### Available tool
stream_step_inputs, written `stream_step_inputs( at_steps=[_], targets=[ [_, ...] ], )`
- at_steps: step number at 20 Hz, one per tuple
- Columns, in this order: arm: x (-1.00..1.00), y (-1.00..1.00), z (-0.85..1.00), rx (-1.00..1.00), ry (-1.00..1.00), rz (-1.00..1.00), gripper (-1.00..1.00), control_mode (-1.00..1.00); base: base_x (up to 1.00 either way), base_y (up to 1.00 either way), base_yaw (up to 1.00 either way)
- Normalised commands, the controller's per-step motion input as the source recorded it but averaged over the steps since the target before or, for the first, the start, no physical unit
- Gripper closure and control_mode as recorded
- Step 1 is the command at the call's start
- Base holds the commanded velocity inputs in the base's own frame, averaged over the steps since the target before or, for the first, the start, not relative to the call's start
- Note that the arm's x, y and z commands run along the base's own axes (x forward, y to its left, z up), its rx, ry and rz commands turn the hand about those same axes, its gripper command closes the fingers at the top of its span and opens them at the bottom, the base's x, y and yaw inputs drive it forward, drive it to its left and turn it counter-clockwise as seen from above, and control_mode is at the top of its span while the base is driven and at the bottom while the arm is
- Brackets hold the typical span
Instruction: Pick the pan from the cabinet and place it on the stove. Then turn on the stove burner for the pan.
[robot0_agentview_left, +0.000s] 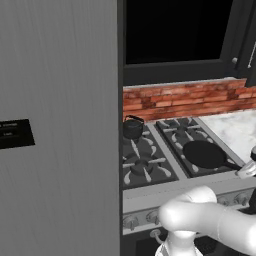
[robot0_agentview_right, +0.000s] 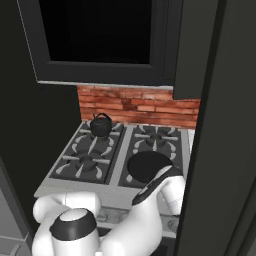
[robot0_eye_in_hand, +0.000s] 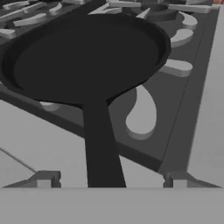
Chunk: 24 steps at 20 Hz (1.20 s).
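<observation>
The black pan (robot0_eye_in_hand: 87, 61) lies flat on the front right grate of the stove (robot0_agentview_left: 150, 192), also visible as the pan (robot0_agentview_left: 202, 154) and the pan (robot0_agentview_right: 146, 165). Its long handle (robot0_eye_in_hand: 101, 148) points back toward the hand. My gripper (robot0_eye_in_hand: 111, 180) is open. Its fingertips (robot0_eye_in_hand: 45, 179) stand wide on either side of the handle's end, with clear gaps and no contact. The hand (robot0_agentview_left: 247, 170) shows at the right edge of the left base view. The cabinet (robot0_agentview_left: 175, 70) above the stove is dark inside, also seen as the cabinet (robot0_agentview_right: 100, 75).
A small black kettle (robot0_agentview_left: 133, 127) sits on the back left burner. A brick backsplash (robot0_agentview_left: 185, 100) runs behind the stove. Round knobs (robot0_agentview_left: 131, 221) line the front. A tall grey panel (robot0_agentview_left: 60, 125) stands left; a marble counter (robot0_agentview_left: 240, 130) lies right.
</observation>
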Motion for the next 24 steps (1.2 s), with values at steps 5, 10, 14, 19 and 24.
stream_step_inputs(
  at_steps=[5, 10, 14, 19, 24],
  targets=[
    [-0.32, 0.16, 0.17, 0.0, -0.16, 0.0, -1.0, -1.0, 0.0, 0.0, 0.0],
    [-0.4, 0.34, 0.26, 0.0, -0.19, 0.0, -1.0, -1.0, 0.0, 0.0, 0.0],
    [-0.39, 0.42, 0.23, 0.0, -0.22, 0.0, -1.0, -1.0, 0.0, 0.0, 0.0],
    [-0.38, 0.24, 0.32, 0.0, -0.26, -0.03, -1.0, -1.0, 0.0, 0.0, 0.0],
    [-0.46, 0.0, 0.09, 0.0, -0.25, -0.11, -1.0, -1.0, 0.0, 0.0, 0.0]
  ],
)
